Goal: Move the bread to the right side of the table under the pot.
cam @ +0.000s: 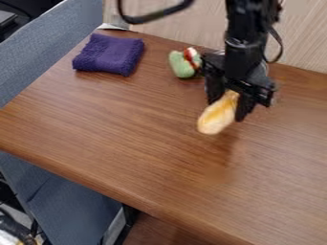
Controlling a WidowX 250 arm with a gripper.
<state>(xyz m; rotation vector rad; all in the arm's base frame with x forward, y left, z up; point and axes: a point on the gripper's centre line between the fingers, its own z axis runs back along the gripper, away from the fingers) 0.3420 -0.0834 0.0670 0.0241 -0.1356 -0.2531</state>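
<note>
Bread (216,116), smooth, golden and oblong with a paler, rounded lower end, is pinched in the gripper (226,109), whose jaws stand apart by just the loaf's thickness, one on each side. It slants down toward the lower left, above the table (127,136), right of centre in the view; a soft shadow falls on the brown, streaky wood grain below. The purple cloth (110,53) is a nubbly, folded square near the far left edge. Between it and the gripper lies a rounded green toy (181,65) with red and white at its upper side. Something shiny is mostly hidden behind the gripper. The black arm (241,33) hangs in from the top edge, nearly upright, gripper pointing down.
</note>
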